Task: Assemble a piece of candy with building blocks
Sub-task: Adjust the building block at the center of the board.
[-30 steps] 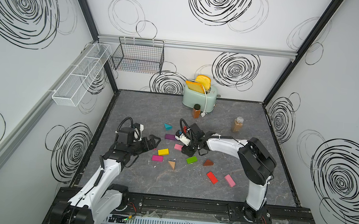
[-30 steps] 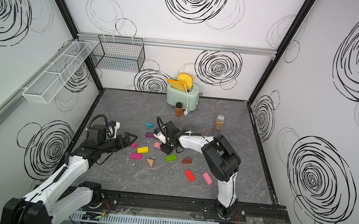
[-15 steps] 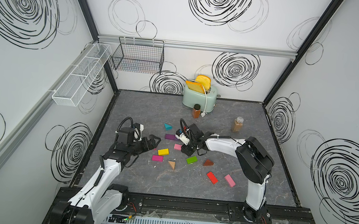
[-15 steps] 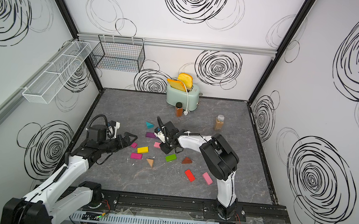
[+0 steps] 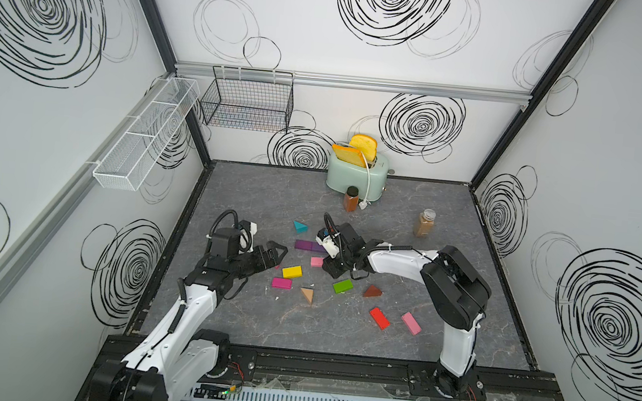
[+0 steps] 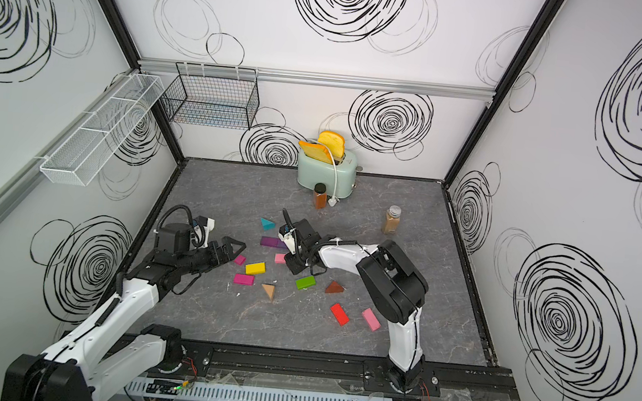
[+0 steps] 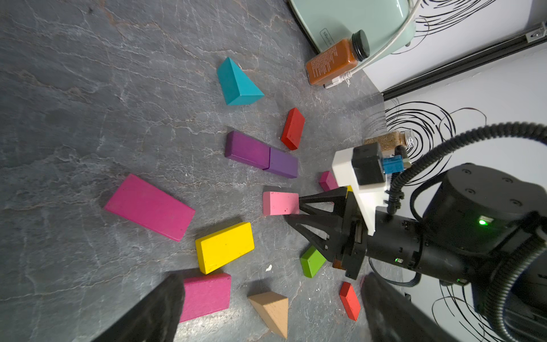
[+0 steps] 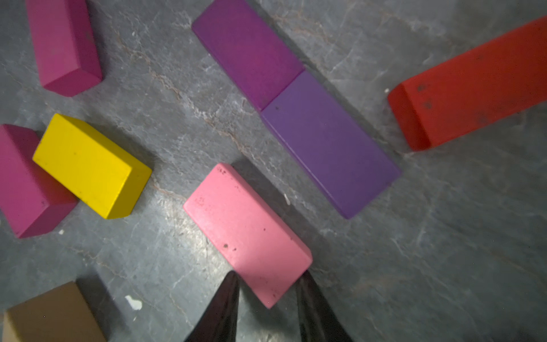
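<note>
Loose building blocks lie on the grey table. My right gripper is shut on the near end of a pale pink brick, which rests flat on the table with a finger on each side. Two purple bricks lie end to end just beyond it. A yellow brick, a magenta brick, a tan wedge and a green brick lie nearby. My left gripper hovers open at the left of the cluster, holding nothing.
A teal wedge, a brown wedge, a red brick and a second pink brick ring the cluster. A mint toaster and two spice jars stand at the back.
My right gripper's jaws have narrowed onto the pink brick's end. The left arm has stayed still.
</note>
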`<state>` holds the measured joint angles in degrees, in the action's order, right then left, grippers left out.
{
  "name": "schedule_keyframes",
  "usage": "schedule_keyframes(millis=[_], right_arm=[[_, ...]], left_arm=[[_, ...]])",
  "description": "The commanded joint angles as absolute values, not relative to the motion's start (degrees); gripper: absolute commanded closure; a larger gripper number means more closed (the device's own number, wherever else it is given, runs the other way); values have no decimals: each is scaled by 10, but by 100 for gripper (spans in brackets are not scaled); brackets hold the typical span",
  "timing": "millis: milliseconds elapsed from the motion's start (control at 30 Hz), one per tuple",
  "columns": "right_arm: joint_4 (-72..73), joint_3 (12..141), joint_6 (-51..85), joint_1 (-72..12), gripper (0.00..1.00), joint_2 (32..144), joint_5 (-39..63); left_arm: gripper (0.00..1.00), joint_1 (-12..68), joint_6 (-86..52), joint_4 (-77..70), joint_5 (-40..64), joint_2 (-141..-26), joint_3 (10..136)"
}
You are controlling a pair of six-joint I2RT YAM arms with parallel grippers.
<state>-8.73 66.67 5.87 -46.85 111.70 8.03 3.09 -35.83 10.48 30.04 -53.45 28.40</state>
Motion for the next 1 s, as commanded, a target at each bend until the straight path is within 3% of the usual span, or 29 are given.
schedule_keyframes(millis=[0, 600, 767, 967], right_arm=[[-106, 636, 97, -477, 64, 1136, 89], [-79, 566, 184, -484, 64, 1079, 47], [-118, 549, 182, -491, 45, 984, 18], [-102, 526, 144, -448, 13, 904, 46]], left_arm=[[2, 31, -358, 83, 310, -528, 278], [2, 60, -339, 79, 295, -560, 289], [2, 111, -299, 155, 194, -603, 340], [2, 189, -321, 184, 76, -655, 368]])
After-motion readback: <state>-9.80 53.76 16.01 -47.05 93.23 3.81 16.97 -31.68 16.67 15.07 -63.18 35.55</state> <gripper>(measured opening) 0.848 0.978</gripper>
